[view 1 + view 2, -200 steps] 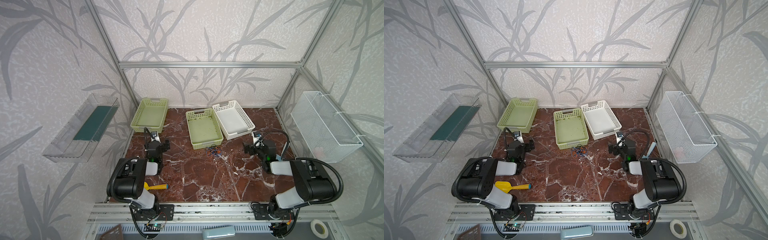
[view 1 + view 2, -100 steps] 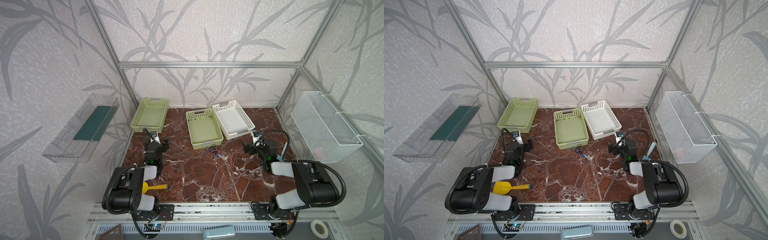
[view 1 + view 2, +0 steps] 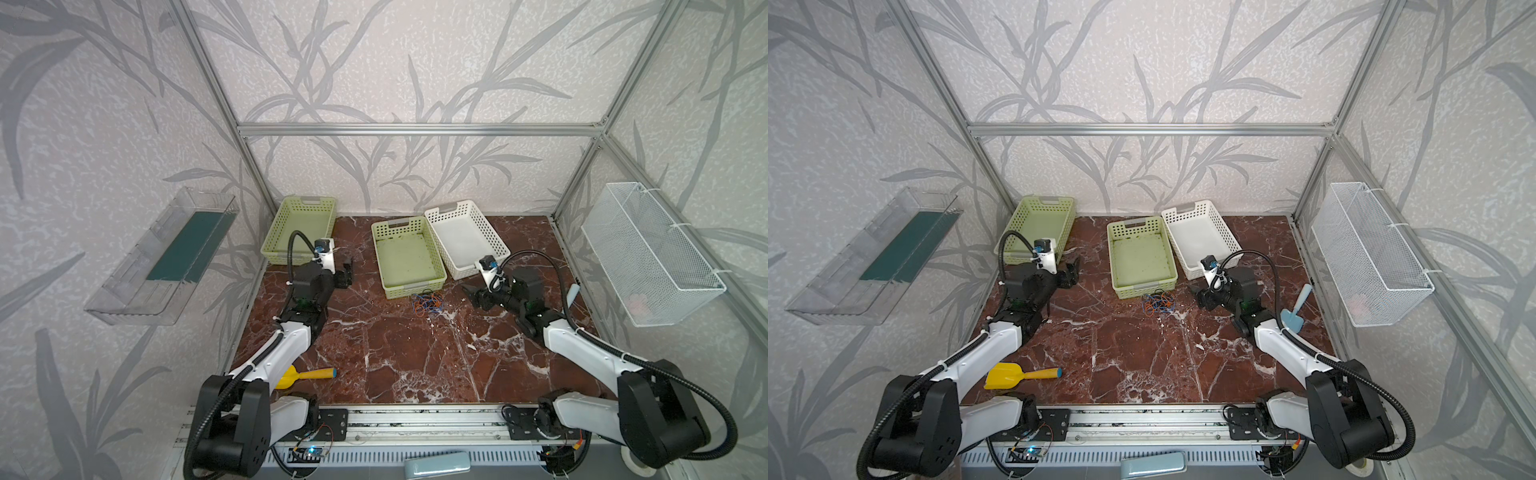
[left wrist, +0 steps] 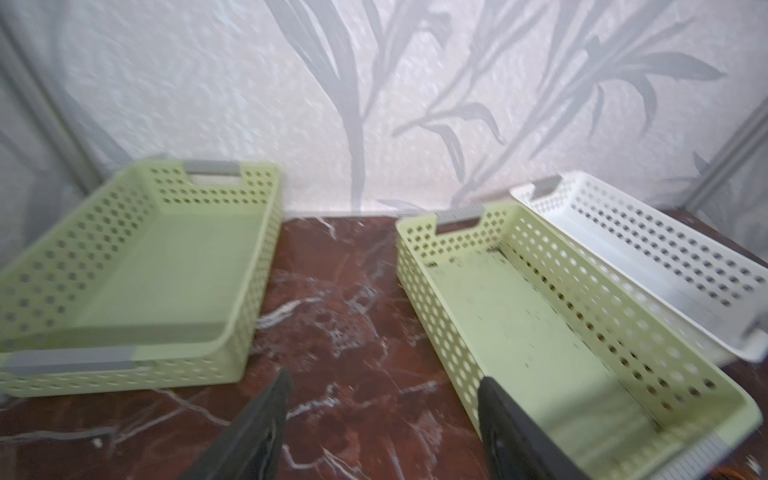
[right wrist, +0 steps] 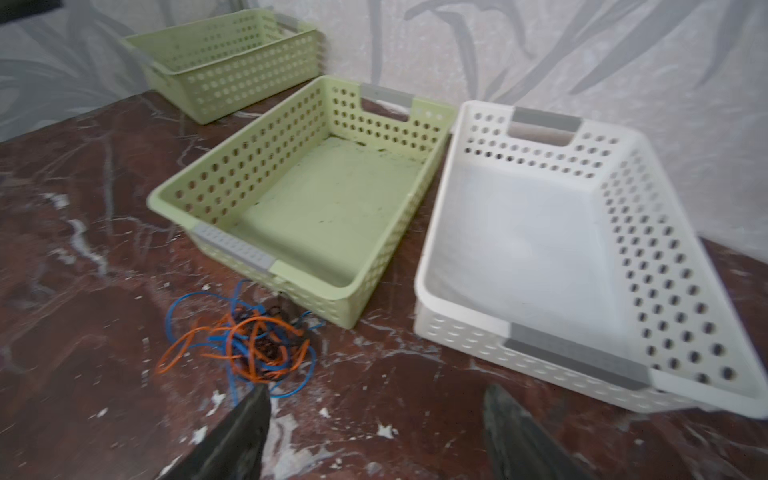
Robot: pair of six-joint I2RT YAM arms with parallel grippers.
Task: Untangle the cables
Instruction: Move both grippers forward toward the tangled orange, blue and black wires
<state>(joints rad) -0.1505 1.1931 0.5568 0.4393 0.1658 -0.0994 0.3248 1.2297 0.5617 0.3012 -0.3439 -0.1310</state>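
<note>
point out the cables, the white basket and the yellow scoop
cables (image 5: 249, 338), right wrist view, on the knotted middle
white basket (image 3: 465, 243), in a top view, on its bare floor
yellow scoop (image 3: 1003, 376), in a top view, on its blade

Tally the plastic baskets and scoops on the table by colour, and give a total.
Green baskets: 2
White basket: 1
Yellow scoop: 1
Blue scoop: 1
Total: 5

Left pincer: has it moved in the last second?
Yes. The left pincer has gone forward, away from the arm's base, and is now beside the left basket's near corner.
</note>
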